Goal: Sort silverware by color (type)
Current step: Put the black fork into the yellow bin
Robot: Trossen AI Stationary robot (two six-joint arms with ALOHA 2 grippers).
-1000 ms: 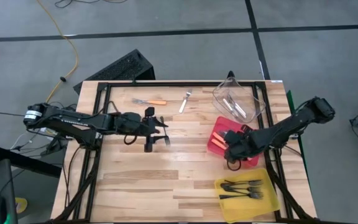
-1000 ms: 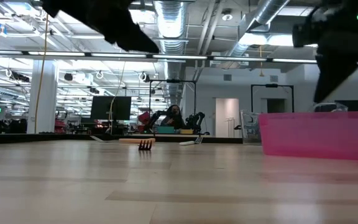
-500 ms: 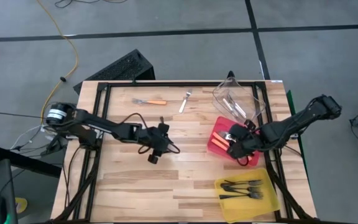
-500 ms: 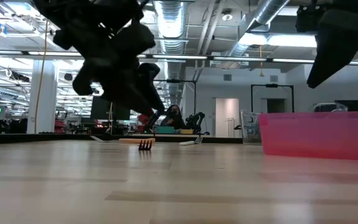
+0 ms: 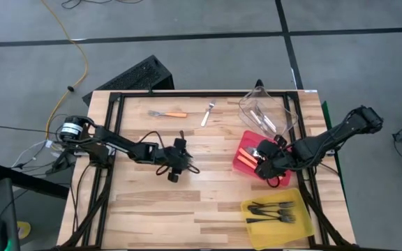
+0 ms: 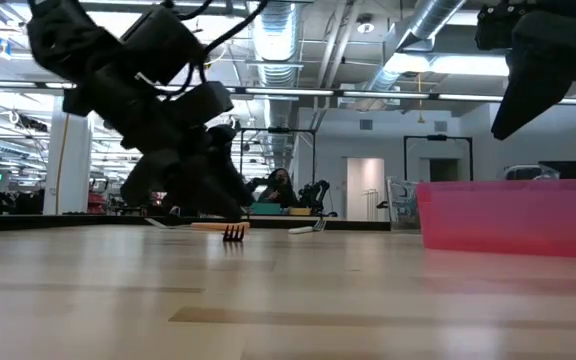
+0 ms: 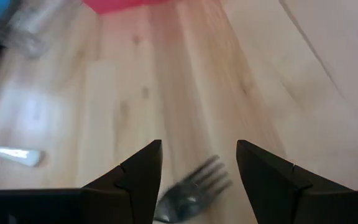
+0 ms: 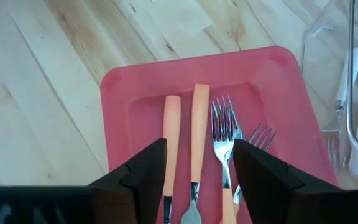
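My left gripper is open and low over the middle of the table. A grey fork head lies on the wood between its fingers; its handle is partly hidden. My right gripper hangs open above the red bin, which holds several orange-handled forks. On the far part of the table lie an orange-handled fork and a pale fork. Black forks lie in the yellow bin, and pale ones in the clear bin.
The three bins stand along the table's right side, clear at the far end, red in the middle, yellow nearest. A black frame runs along the table's edges. Bare wood stretches across the near left. A keyboard lies beyond the far edge.
My left gripper has swung toward the near edge and come down close to the tabletop, and its arm now reaches in at a slant from the left. My right gripper has shifted slightly toward the far edge over the red bin.
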